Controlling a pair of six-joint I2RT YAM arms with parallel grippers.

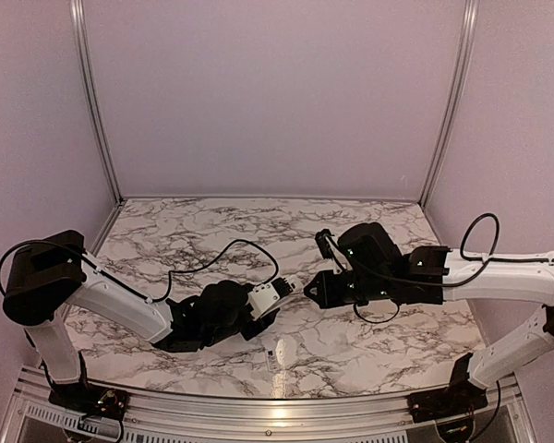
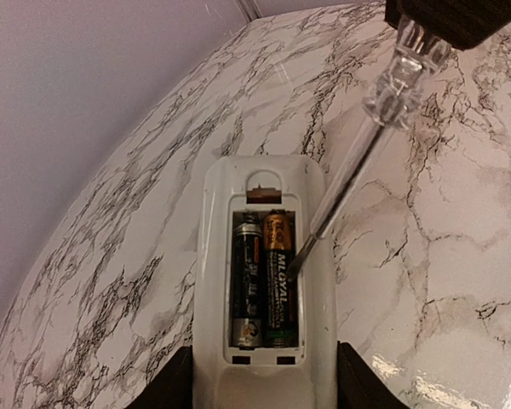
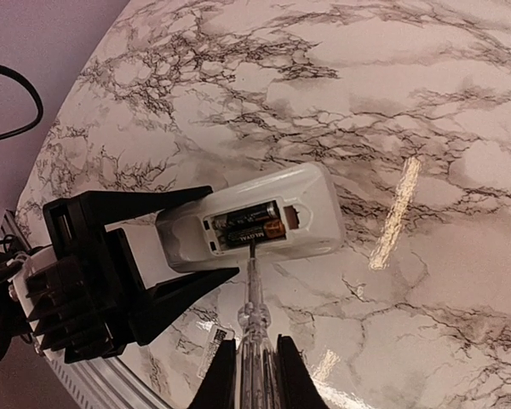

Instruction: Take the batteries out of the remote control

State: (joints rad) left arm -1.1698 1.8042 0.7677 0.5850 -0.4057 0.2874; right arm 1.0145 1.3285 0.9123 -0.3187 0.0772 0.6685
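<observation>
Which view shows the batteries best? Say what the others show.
Left wrist: the batteries lie close-up, side by side in the open recess of the remote control. Right wrist shows them smaller, beside the screwdriver tip. Top external: they cannot be made out.

Remote control (image 2: 211,281): white shell, dark open recess in its back. Batteries (image 2: 279,281): black jackets. The right one has a copper-orange far end, white lettering and a green near end. The left one has a small orange mark. Screwdriver (image 2: 358,162): clear colourless handle, silver shaft. Table (image 2: 426,281): glossy white marble pattern with grey-black veins. Walls (image 1: 277,92): plain pale lilac, with silver corner rails (image 1: 94,101). Left arm (image 1: 120,305) and right arm (image 1: 508,277): white links, black joints and cables.
</observation>
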